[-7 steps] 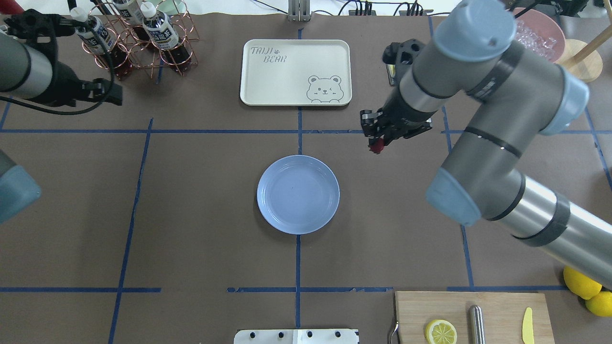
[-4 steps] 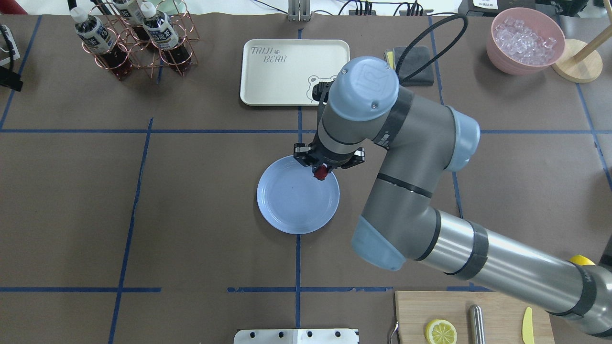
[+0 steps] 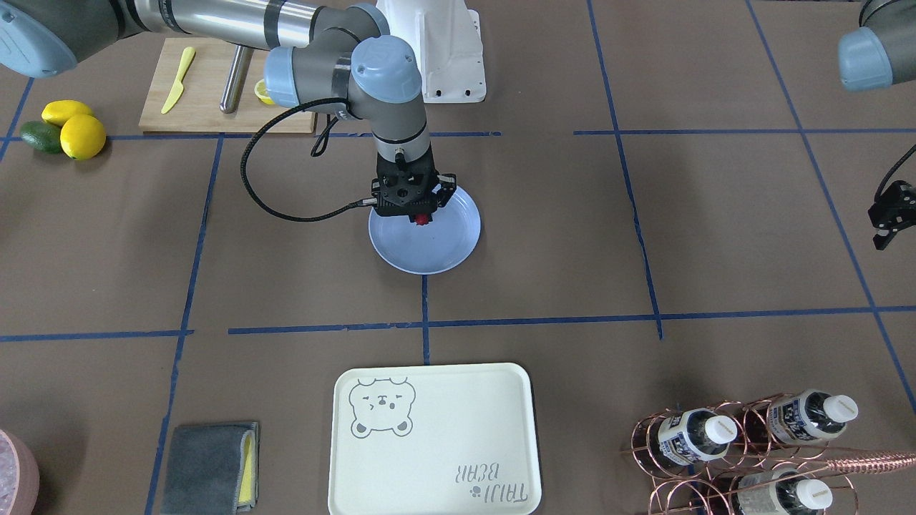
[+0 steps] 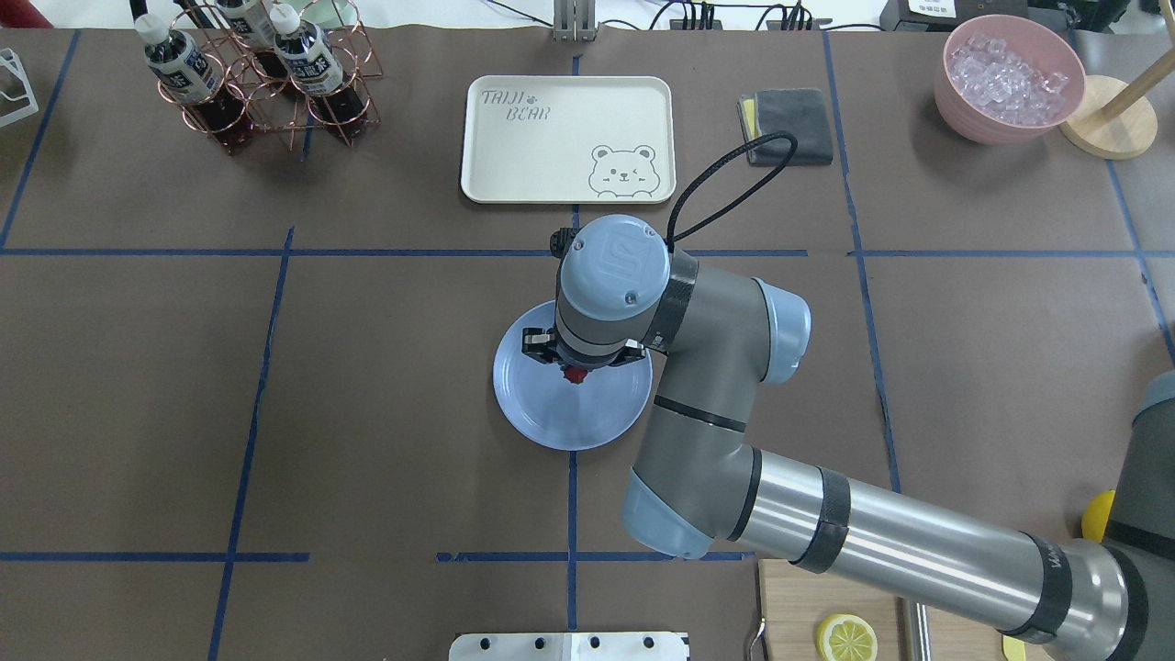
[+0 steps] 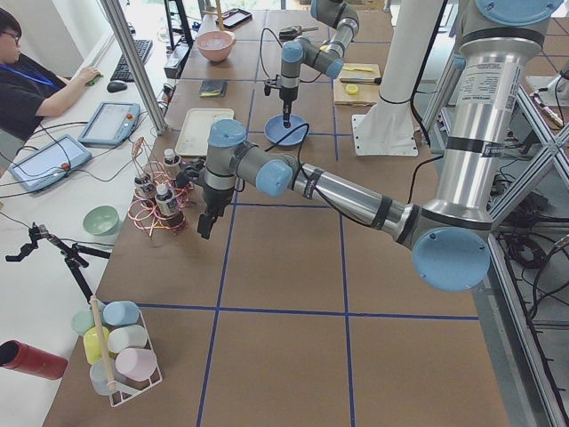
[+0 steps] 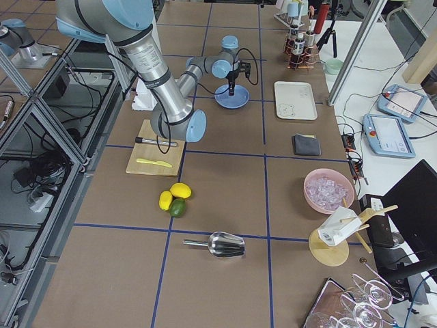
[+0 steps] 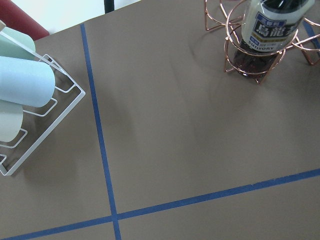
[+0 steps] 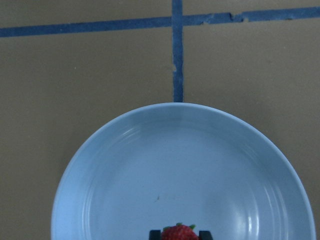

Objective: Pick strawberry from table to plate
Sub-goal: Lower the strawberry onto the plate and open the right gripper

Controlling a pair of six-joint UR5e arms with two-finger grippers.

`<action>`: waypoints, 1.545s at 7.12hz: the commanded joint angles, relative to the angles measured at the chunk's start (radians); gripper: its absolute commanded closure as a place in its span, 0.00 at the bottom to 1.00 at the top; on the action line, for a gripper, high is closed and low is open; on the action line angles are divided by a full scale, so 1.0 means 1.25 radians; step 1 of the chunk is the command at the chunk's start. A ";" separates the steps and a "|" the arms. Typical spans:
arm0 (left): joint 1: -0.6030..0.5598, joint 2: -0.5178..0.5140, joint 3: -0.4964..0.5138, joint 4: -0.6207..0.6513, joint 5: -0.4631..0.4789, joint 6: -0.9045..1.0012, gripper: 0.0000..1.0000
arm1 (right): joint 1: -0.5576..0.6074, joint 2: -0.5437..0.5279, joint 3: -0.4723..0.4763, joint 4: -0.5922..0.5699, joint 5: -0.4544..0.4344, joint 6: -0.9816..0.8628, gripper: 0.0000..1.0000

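Observation:
The light-blue plate (image 4: pixel 569 422) lies on the brown-paper table (image 4: pixel 367 386) at its middle. My right gripper (image 4: pixel 575 372) points straight down over the plate's middle, shut on the small red strawberry (image 4: pixel 575 375). In the front-facing view the strawberry (image 3: pixel 423 219) hangs between the fingertips just above the plate (image 3: pixel 429 254). In the right wrist view the berry (image 8: pixel 179 233) shows at the bottom edge, held over the plate (image 8: pixel 175 165). My left gripper (image 3: pixel 889 214) hovers far off by the bottle rack; it is wide open.
A cream bear-print tray (image 4: pixel 569 138) lies beyond the plate. A copper rack of bottles (image 4: pixel 257 73), a grey cloth (image 4: pixel 789 115) and a pink bowl of ice (image 4: pixel 1010 78) line the far edge. A cutting board (image 4: pixel 799 606) with a lemon slice is near right.
My right arm carried the strawberry leftward and nearer, from over the bare table right of the plate to over the plate's middle. My left arm has gone out of the overhead view.

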 commanded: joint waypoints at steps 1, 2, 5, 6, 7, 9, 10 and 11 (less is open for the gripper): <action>-0.001 0.000 0.002 0.000 0.000 0.001 0.00 | -0.005 0.009 -0.029 0.006 -0.016 0.001 1.00; -0.001 -0.001 0.002 0.000 0.000 0.000 0.00 | -0.005 0.010 -0.031 0.006 -0.018 0.001 1.00; -0.001 -0.005 0.008 -0.001 0.000 0.000 0.00 | -0.005 0.011 -0.031 0.009 -0.016 0.032 0.23; -0.001 -0.005 0.009 -0.002 0.000 0.000 0.00 | -0.006 0.011 -0.030 0.009 -0.018 0.033 0.00; -0.001 -0.005 0.012 -0.003 0.000 0.000 0.00 | -0.005 0.011 -0.030 0.010 -0.016 0.033 0.00; -0.001 -0.006 0.014 -0.004 0.000 -0.002 0.00 | -0.005 0.007 0.002 0.003 -0.016 0.031 0.00; -0.001 -0.005 0.014 -0.004 0.000 -0.002 0.00 | 0.018 -0.003 0.040 -0.017 -0.008 0.026 0.00; -0.002 -0.002 0.014 -0.004 0.000 0.002 0.00 | 0.046 -0.028 0.135 -0.109 0.002 -0.002 0.00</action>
